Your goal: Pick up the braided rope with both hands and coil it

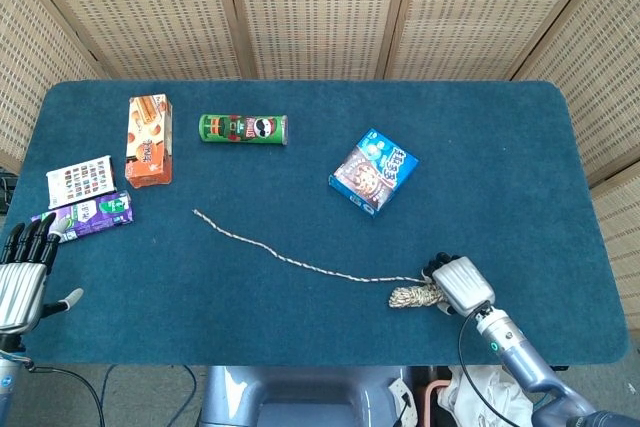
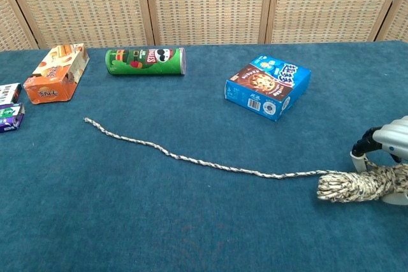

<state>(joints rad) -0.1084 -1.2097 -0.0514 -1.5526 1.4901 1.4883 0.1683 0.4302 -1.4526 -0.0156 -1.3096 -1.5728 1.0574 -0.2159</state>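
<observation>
1. Right hand (image 1: pixel 459 285) at table's near right edge, cut off by the frame edge in chest view; fingers curled around the bundled end of the braided rope (image 1: pixel 300 263), grasping it.
2. Left hand (image 1: pixel 22 277) off the table's near left corner, only partly in frame in head view, out of chest view; fingers straight and apart, holding nothing.
3. Rope: one bundle at the right hand, one loose strand trailing left across the blue table (image 1: pixel 500 147), free end near table centre-left, touching nothing else.
4. Containers, contents not visible: one green chips can (image 1: pixel 243 128) lying on its side, one orange box (image 1: pixel 148 140), one blue cookie box (image 1: pixel 374 171), one purple pack (image 1: pixel 90 217), one white card pack (image 1: pixel 80 180).
5. Purple and white packs mostly cut off in chest view; print unreadable.
</observation>
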